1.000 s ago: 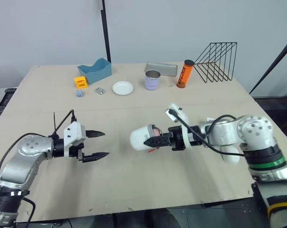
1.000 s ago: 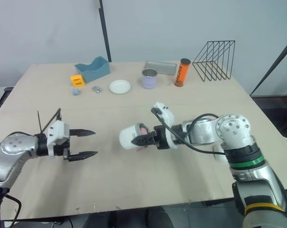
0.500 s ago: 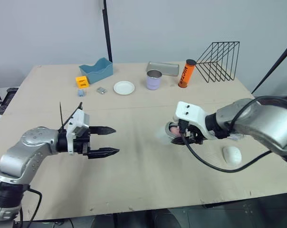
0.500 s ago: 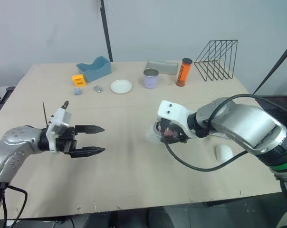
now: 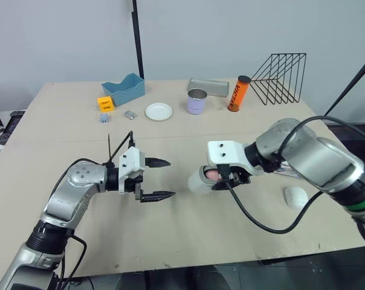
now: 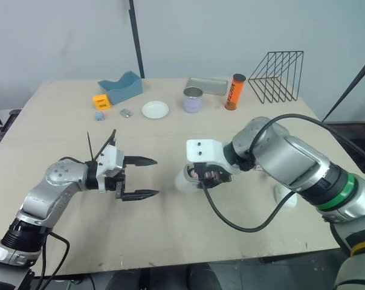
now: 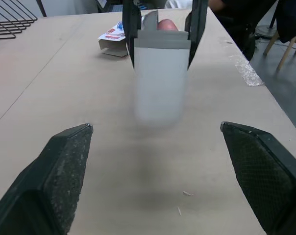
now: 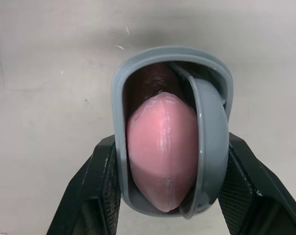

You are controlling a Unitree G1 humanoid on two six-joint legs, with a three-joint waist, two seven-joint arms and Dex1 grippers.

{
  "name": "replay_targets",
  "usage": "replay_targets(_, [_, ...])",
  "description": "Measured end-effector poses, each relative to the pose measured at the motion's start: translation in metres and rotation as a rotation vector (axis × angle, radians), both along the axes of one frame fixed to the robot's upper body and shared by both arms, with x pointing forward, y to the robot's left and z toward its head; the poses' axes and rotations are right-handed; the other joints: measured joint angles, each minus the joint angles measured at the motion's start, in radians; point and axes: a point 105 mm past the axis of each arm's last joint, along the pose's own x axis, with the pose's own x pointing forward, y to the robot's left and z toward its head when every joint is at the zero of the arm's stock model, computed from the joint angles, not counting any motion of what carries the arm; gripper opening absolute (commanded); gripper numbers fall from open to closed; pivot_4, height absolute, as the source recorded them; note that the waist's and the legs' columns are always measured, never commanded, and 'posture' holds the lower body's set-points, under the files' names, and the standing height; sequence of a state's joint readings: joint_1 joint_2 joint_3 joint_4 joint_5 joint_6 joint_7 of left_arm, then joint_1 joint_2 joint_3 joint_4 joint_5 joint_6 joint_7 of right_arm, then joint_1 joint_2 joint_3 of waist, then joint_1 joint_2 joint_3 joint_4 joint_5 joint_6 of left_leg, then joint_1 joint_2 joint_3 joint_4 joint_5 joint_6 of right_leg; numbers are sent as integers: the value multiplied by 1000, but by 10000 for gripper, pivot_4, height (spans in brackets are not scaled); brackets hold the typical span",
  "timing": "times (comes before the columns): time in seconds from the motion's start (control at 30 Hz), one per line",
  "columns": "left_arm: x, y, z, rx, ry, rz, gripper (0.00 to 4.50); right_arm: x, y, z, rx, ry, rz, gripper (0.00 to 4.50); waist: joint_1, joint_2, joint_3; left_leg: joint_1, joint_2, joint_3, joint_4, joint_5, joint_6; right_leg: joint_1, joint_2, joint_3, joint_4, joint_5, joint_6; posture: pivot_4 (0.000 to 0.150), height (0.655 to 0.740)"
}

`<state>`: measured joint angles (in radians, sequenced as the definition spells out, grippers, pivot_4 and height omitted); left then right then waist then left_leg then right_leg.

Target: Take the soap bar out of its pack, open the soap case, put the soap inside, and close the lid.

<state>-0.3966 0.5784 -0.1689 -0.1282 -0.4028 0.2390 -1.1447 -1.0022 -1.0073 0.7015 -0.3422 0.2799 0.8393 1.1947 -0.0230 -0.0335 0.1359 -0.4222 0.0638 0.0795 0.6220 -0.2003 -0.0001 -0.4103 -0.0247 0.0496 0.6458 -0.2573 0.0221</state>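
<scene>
Soap case (image 5: 199, 180) near middle of frame, pink soap (image 8: 162, 147) inside, top not covered. Left gripper (image 5: 169, 178) just left of case, fingers wide apart, holding nothing. Right gripper (image 5: 222, 179) squeezes case sides. White oval piece (image 5: 295, 196) on table, lower right.

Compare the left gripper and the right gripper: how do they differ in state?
The left gripper is open and empty, while the right gripper is shut on the soap case, which holds the soap. The left gripper faces the case without touching it; the right gripper clamps its two sides. Both hang above the table.
</scene>
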Motion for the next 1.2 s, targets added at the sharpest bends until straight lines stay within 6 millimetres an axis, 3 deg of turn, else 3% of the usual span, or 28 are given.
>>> replay_targets(0.07, [2, -15, -1, -2, -8, -24, 44988, 0, 11, -4, -8, 26, 24, 20931, 0, 0, 0, 0, 0, 0, 1, 0, 0, 0, 1, 0, 1, 0, 0, 1500, 7393])
replay_targets(0.27, [8, -30, 4, -19, -24, -35, 44988, 0, 19, -8, -34, 48, 43, 20931, 0, 0, 0, 0, -1, -1, 3, 0, 0, 1, 2, 0, 2, 1, 2, 1500, 7393])
replay_targets(0.47, [10, -39, -2, -19, 0, -39, 44988, 3, 30, -2, -31, 53, 30, 20931, 0, 0, 0, 0, -2, -1, 3, 0, 0, 1, 2, -1, 3, 3, 4, 1500, 7393])
replay_targets(0.97, [13, -48, -8, -9, 15, -36, 44988, 5, 33, -4, -44, 49, 20, 20931, 0, 0, 0, 0, -2, -2, 4, 0, 0, 2, 2, -1, 4, 4, 6, 1500, 7393])
replay_targets(1.13, [13, -48, -8, -10, 15, -38, 31135, 7, 33, -5, -51, 40, 22, 20931, 0, 0, 0, 0, -2, -2, 5, 0, 0, 2, 2, -1, 4, 4, 6, 1500, 7393])
replay_targets(1.2, [13, -49, -8, -9, 16, -40, 31135, 7, 34, -5, -52, 34, 28, 20931, 0, 0, 0, 0, -2, -2, 5, 0, 0, 2, 3, -1, 4, 4, 6, 1500, 7393])
